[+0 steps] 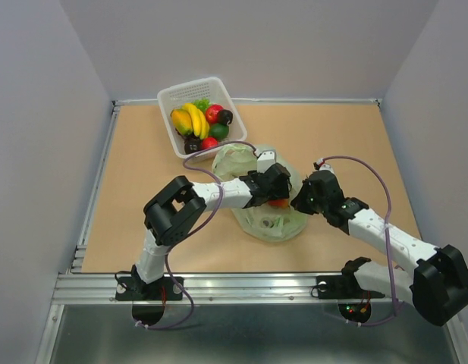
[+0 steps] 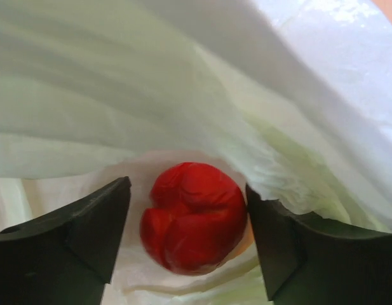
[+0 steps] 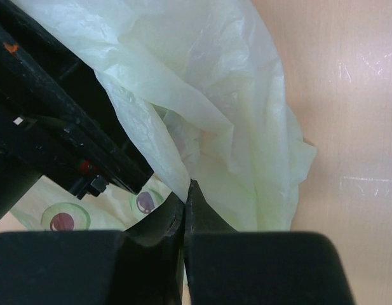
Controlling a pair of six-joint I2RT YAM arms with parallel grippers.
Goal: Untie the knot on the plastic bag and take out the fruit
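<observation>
Plastic bag (image 1: pixel 268 224) crumpled. Left gripper (image 2: pixel 187 210) inside bag, jaws spread either side of red fruit (image 2: pixel 196 219). Right gripper (image 3: pixel 185 210) pinched tight on bag's thin edge.

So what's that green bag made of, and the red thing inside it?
The plastic bag looks like very thin plastic film: it is pale green and crinkled, and light shines through it. The red fruit looks like smooth, slightly shiny hard plastic, probably a toy, though its look alone can't settle that.
</observation>
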